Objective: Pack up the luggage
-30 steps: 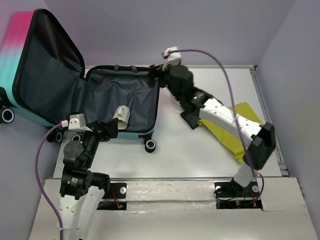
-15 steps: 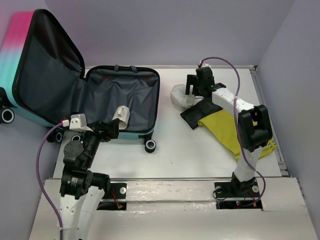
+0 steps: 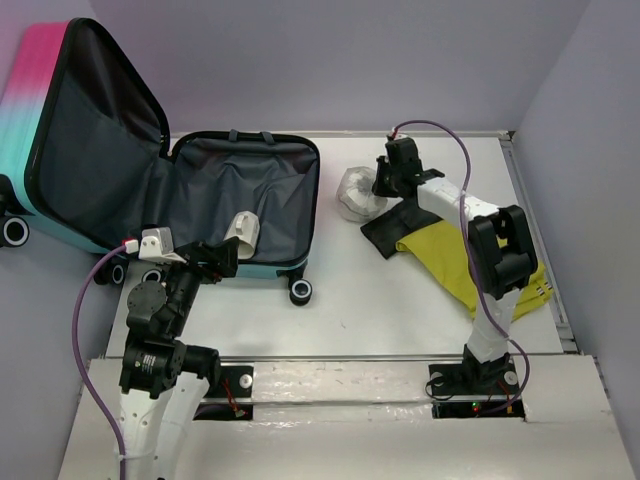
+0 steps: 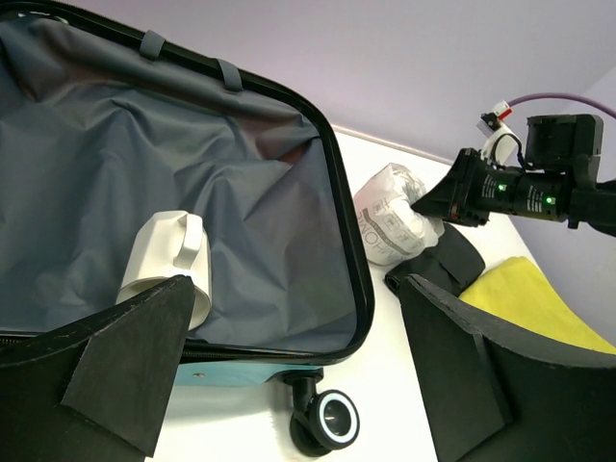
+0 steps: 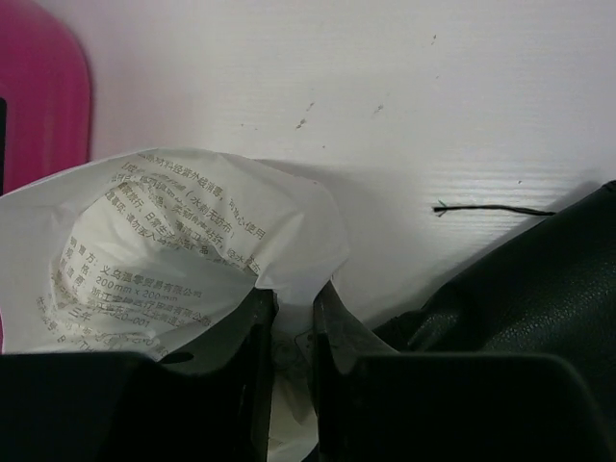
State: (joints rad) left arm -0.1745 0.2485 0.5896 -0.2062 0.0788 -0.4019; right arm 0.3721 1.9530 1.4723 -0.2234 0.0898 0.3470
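Top, left-wrist and right-wrist views. The luggage (image 3: 240, 205) lies open on the white surface (image 3: 380, 300). Its lower shell rests flat with the dark grey lining facing up, and its lid stands raised at the shell's left edge, showing a pink-to-teal outer skin. Two grey loops sit on the far rim of the luggage, and a black wheel (image 3: 300, 291) projects from its near right corner. Inside the luggage, close to its near rim, a white cup-like object (image 3: 242, 232) lies on its side on the lining. The left hand (image 3: 215, 258) hovers at the near rim of the luggage, just beside the cup-like object. Its two fingers are spread wide and grasp nothing. To the right of the luggage, apart from its right rim, a crumpled white printed bag (image 3: 357, 193) rests on the surface. The right hand (image 3: 378, 185) meets this bag on the side facing away from the luggage. In the right-wrist view its fingers (image 5: 252, 332) are drawn nearly together, with a fold of the bag pinched between them. Farther from the luggage, a black fabric item (image 3: 385, 235) lies touching the bag. A yellow cloth (image 3: 450, 255) lies beyond it, partly over the black item and under the right arm. A purple cable (image 3: 440, 135) arches over the right arm, and a second one trails from the left arm on the near side of the luggage.
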